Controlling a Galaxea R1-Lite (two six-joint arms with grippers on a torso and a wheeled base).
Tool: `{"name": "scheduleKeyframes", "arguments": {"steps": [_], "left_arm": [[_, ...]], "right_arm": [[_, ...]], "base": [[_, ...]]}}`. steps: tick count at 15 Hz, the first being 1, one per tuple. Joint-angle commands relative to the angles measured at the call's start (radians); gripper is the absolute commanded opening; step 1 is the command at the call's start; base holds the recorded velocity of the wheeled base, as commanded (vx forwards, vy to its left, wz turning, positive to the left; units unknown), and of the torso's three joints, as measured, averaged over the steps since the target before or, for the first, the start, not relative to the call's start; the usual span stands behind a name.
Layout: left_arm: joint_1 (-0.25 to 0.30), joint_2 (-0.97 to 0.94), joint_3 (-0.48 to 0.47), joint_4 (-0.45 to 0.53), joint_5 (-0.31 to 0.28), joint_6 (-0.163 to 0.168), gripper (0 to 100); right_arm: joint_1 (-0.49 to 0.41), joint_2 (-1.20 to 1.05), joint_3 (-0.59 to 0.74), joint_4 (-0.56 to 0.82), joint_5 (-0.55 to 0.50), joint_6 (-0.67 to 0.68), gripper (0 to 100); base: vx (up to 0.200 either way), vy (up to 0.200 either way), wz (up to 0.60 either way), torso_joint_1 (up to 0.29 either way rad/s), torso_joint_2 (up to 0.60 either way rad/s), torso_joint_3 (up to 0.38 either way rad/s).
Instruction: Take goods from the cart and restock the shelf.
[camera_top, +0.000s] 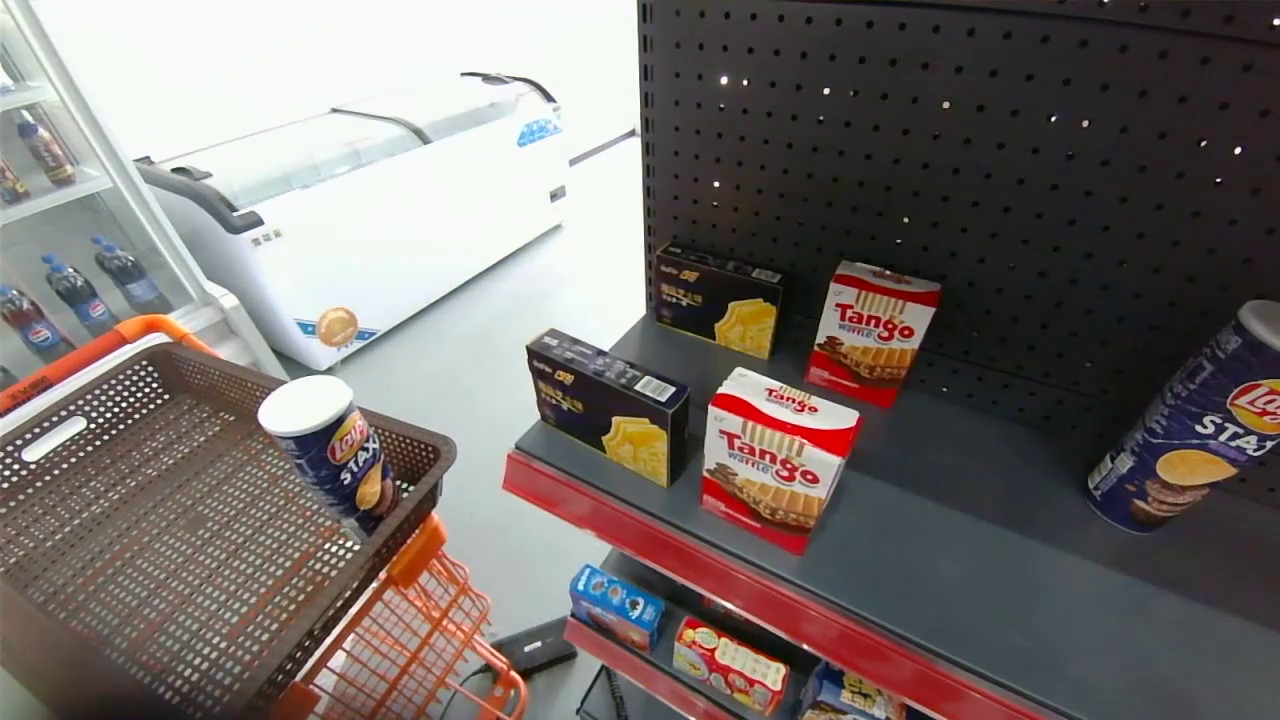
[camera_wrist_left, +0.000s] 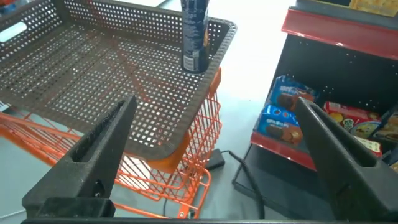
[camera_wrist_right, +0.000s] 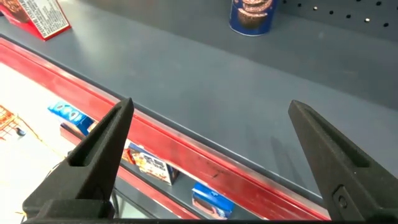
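A dark blue chip can (camera_top: 330, 451) with a white lid stands upright in the far corner of the brown perforated basket (camera_top: 150, 520) on the orange cart (camera_top: 420, 640). The same can (camera_wrist_left: 194, 34) shows in the left wrist view, beyond my left gripper (camera_wrist_left: 214, 155), which is open and empty, low beside the cart. A second chip can (camera_top: 1195, 425) stands on the grey shelf (camera_top: 980, 540) at the right, against the pegboard. My right gripper (camera_wrist_right: 211, 155) is open and empty, hovering in front of the shelf's red front edge (camera_wrist_right: 186, 149), with that can (camera_wrist_right: 252, 14) farther back.
Two black boxes (camera_top: 610, 405) (camera_top: 718, 298) and two red-and-white wafer boxes (camera_top: 775, 458) (camera_top: 870, 332) stand on the shelf's left part. Lower shelves hold snack packs (camera_top: 725, 662). A white chest freezer (camera_top: 370, 215) and a drinks fridge (camera_top: 60, 200) stand behind the cart.
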Motion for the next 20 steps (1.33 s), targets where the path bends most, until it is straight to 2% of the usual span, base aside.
{"name": "scheduleKeyframes", "arguments": {"steps": [1,2,3,4,5,7,11,12,13,15,16,18,19,20], "left_arm": [[-0.009,0.046,-0.136,0.019,-0.013,0.033,100],[-0.004,0.185,-0.245,0.078,-0.002,0.041,100],[0.002,0.254,-0.294,0.096,0.013,0.038,100],[-0.003,0.415,-0.341,0.093,0.052,0.038,100],[0.002,0.526,-0.353,0.059,0.055,0.038,100],[0.040,0.722,-0.357,-0.093,0.055,0.036,100],[0.131,1.078,-0.361,-0.329,0.050,0.047,100],[0.134,1.207,-0.350,-0.464,0.053,0.047,100],[0.131,1.303,-0.347,-0.568,0.055,0.039,100],[0.125,1.469,-0.355,-0.769,0.053,0.045,100],[0.123,1.486,-0.357,-0.788,0.053,0.047,100],[0.089,1.682,-0.344,-1.015,0.055,0.056,100],[0.080,1.711,-0.343,-1.050,0.055,0.056,100],[0.063,1.794,-0.327,-1.168,0.056,0.056,100]], "right_arm": [[0.000,0.000,0.000,0.000,0.001,0.000,100],[0.000,0.000,0.000,0.000,0.001,0.000,100],[0.000,0.000,0.000,0.000,0.001,0.000,100],[0.000,0.002,0.000,0.000,0.001,0.000,100],[0.000,0.000,0.000,0.000,0.001,0.000,100],[0.000,0.000,0.000,0.000,0.001,0.000,100],[0.000,0.000,0.000,0.000,0.001,0.000,100],[0.000,0.000,0.000,0.000,0.001,0.000,100],[0.000,0.000,0.000,0.000,0.001,0.000,100],[0.000,0.000,0.000,0.000,0.001,0.000,100],[0.000,0.000,0.000,0.000,0.001,0.000,100],[0.000,0.000,0.000,0.000,0.001,0.000,100],[0.000,0.000,0.000,0.000,0.001,0.000,100],[0.000,0.000,0.000,0.000,0.001,0.000,100]], "base": [[0.000,0.000,0.00,0.000,0.00,0.000],[0.000,0.000,0.00,0.000,0.00,0.000],[0.000,0.000,0.00,0.000,0.00,0.000],[0.000,0.000,0.00,0.000,0.00,0.000],[0.000,0.000,0.00,0.000,0.00,0.000],[0.000,0.000,0.00,0.000,0.00,0.000],[0.000,0.000,0.00,0.000,0.00,0.000],[0.000,0.000,0.00,0.000,0.00,0.000],[0.000,0.000,0.00,0.000,0.00,0.000],[0.000,0.000,0.00,0.000,0.00,0.000],[0.000,0.000,0.00,0.000,0.00,0.000],[0.000,0.000,0.00,0.000,0.00,0.000],[0.000,0.000,0.00,0.000,0.00,0.000],[0.000,0.000,0.00,0.000,0.00,0.000]]}}
